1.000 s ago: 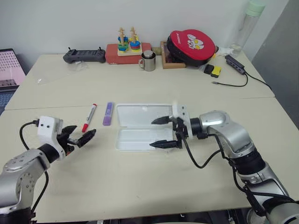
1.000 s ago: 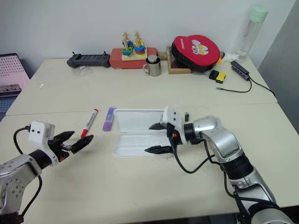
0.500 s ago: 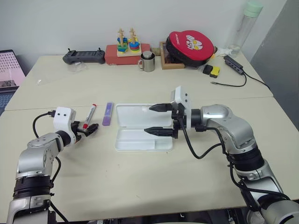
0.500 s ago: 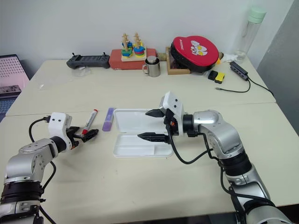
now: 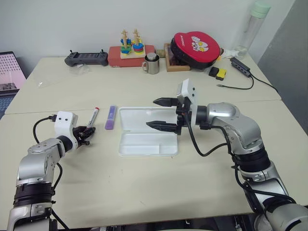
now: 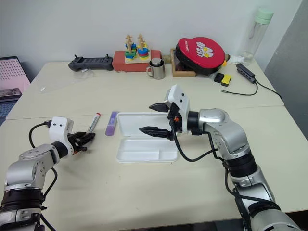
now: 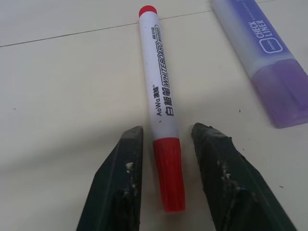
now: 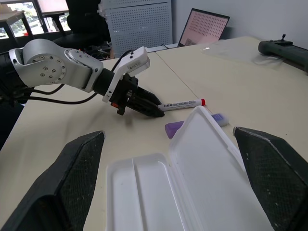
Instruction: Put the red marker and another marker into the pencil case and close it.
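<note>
L gripper [image 7: 163, 159] sits low at the near left of the table [image 5: 144, 183], fingers either side of the red marker's [image 7: 161, 103] red cap w/ slim gaps showing, so can't tell if it's clamped yet. Purple marker [image 5: 111, 117] lies just right of the red one, and right of that the pencil case [image 5: 147, 137] lies open. R gripper [image 5: 161, 113] hangs over the case w/ fingers wide apart, holding nothing.

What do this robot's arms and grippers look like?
Both arms are silver-grey metal with rounded joint housings and black segments. Each wrist carries a white boxy camera module fed by a looping black cable. The left gripper and right gripper each have two black tapered fingers, their tips scuffed.
</note>
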